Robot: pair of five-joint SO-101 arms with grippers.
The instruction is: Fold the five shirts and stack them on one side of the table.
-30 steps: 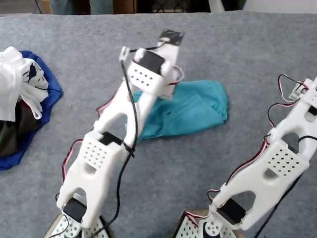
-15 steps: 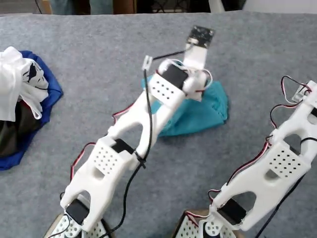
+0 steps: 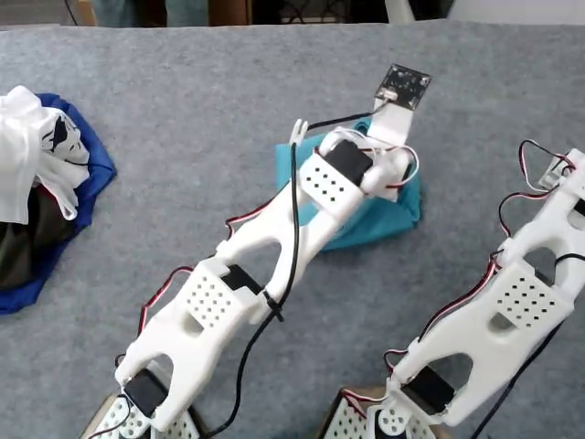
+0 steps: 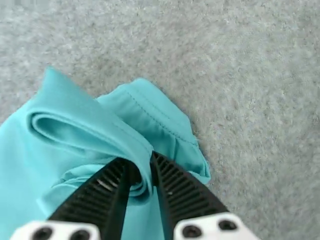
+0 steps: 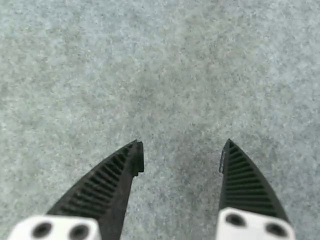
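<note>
On grey table (image 3: pixel 183 101), teal shirt (image 3: pixel 388 212) crosswise

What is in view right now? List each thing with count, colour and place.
teal shirt: 1, teal, mid-table, partly folded, under the left arm
white shirt: 1, white with dark print, top of the heap at the table's left edge
blue shirt: 1, blue, under the white one
dark garment: 1, black, in the same heap
table cover: 1, grey
left gripper: 1, black fingers, shut on a fold of the teal shirt
right gripper: 1, black fingers, open over bare cover
</note>
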